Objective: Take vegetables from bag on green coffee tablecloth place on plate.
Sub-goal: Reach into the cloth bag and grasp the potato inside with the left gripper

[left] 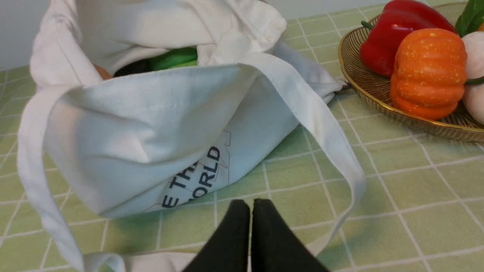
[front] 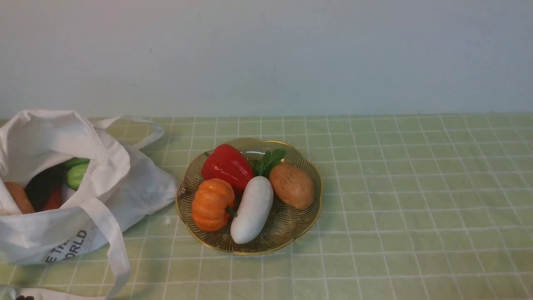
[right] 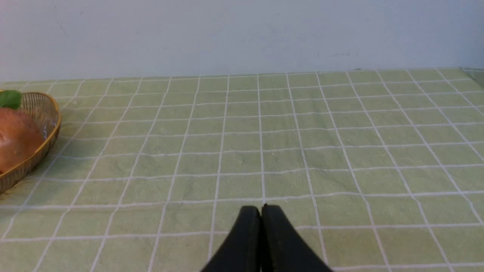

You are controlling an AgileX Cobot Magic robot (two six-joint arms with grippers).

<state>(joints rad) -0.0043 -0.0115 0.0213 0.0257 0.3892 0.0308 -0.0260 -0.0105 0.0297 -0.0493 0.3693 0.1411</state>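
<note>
Vegetables (front: 252, 209) lie on the plate (front: 277, 239), while others remain inside the bag (front: 145, 183), so the task looks partly done. Both the left fingers (left: 251, 211) and right fingers (right: 262, 215) are closed together, holding nothing.

Pumpkin (front: 212, 204), radish (front: 252, 209), pepper (front: 227, 166), potato (front: 291, 186) on plate (front: 287, 225) — bag (front: 145, 183) left, apparently holding more

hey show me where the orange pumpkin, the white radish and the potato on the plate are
Orange pumpkin (front: 211, 203): front view, on its ribbed side.
White radish (front: 252, 208): front view, on the middle of its body.
Potato (front: 292, 186): front view, on the middle of its brown skin.
</note>
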